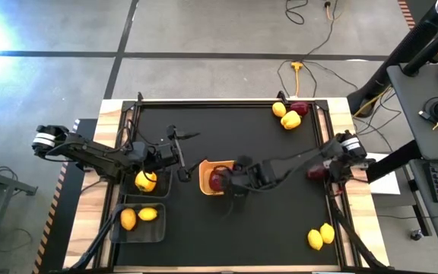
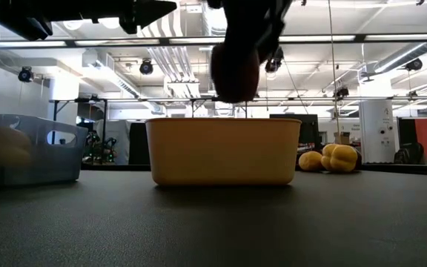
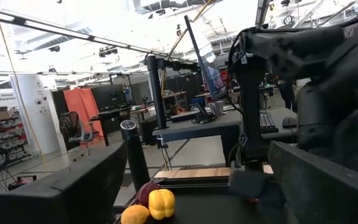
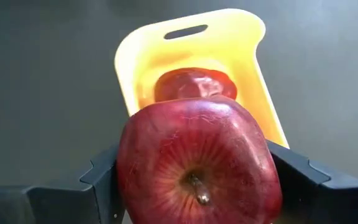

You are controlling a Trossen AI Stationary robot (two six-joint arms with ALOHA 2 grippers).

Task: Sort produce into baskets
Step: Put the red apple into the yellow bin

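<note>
My right gripper is clamped on a dark red apple, one finger on each flank, stem end facing my wrist camera. The apple fills that view, so I see only the outer shoulders of my fingers; the tips are hidden behind the fruit. I hold it above the yellow tray, clear of the rim. A second dark red fruit lies in the tray, its near half cut off by the apple I carry.

From table height the tray stands on the black mat with the apple hanging over it as a dark blur; my fingers there merge into shadow and I cannot separate them.

From above, the tray sits near the middle of the table, and my arm covers most of its contents. My left gripper hangs spread and empty near the tray's far-left side, beside a dark bin holding one yellow piece. The nearer bin holds an orange-coloured fruit and a lemon. Loose produce stays at the mat's corners: yellow pieces with a dark red one at the far right, two lemons at the near right. A dark red shape by my right arm's base is half hidden.
</note>
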